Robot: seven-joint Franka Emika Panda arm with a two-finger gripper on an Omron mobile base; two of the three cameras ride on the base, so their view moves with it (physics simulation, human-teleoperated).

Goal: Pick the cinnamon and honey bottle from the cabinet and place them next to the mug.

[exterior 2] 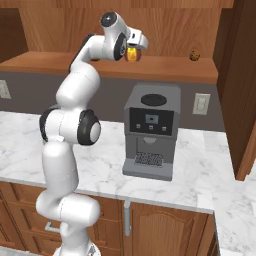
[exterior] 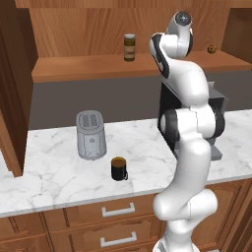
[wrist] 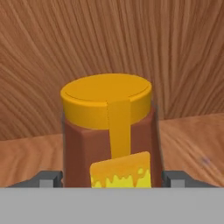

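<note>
The honey bottle [wrist: 109,131], reddish-brown with an orange-yellow cap, stands on the cabinet shelf [exterior 2: 165,67] in front of the wooden back wall. My gripper [exterior 2: 136,50] is shut on it, a fingertip [wrist: 48,179] pressed against each side of its body. In the right base view the honey bottle [exterior 2: 132,54] peeks out under the hand. The cinnamon [exterior: 129,47], a dark jar with a pale lid, stands upright on the same shelf [exterior: 88,69], left of the arm. The dark mug [exterior: 118,169] sits on the marble counter below, near the front edge.
A grey toaster [exterior: 91,134] stands just behind and left of the mug. A coffee machine [exterior 2: 151,130] occupies the counter under the shelf's right part. A small brown item [exterior 2: 194,55] lies at the shelf's right end. Drawers with silver handles [exterior: 118,210] run below the counter.
</note>
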